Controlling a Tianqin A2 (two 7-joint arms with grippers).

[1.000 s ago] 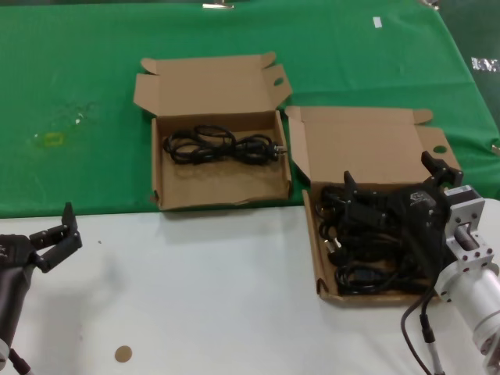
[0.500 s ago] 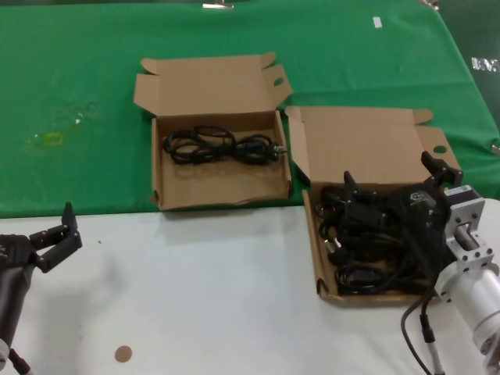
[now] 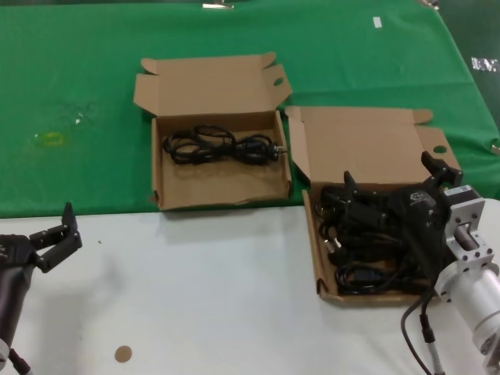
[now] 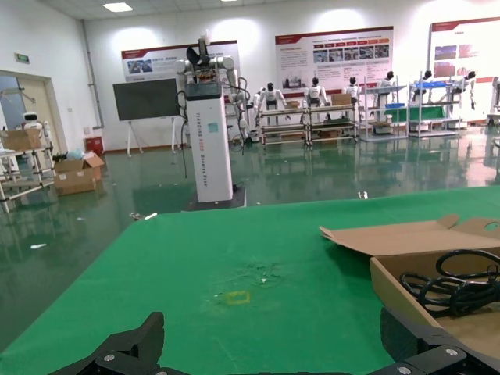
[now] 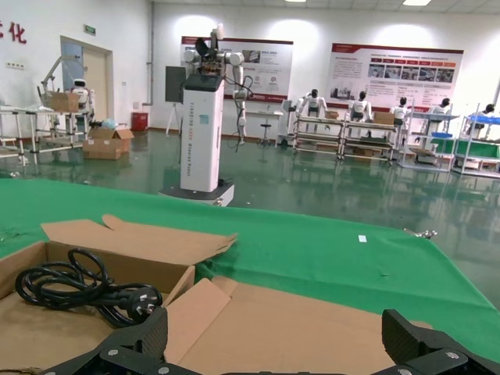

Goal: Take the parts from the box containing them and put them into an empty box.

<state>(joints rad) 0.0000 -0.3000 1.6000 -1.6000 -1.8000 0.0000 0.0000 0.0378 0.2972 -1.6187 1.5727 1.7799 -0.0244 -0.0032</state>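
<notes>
The right gripper [image 3: 391, 191], fingers spread wide, sits low over the power cords [image 3: 367, 242] heaped in the near box [image 3: 322, 266]; that box's raised lid stands just beyond it. To its left, touching corners, the second box [image 3: 160, 191] holds one coiled cord [image 3: 220, 146]. The left gripper [image 3: 56, 234], released, idles over bare white worktop [image 3: 219, 297], well apart.

We see a wide hall with a glossy green floor [image 4: 94, 211], white walls hung with poster boards [image 5: 394, 72], shelving racks [image 4: 328, 117] along the back, and bright ceiling lights [image 4: 117, 6].
</notes>
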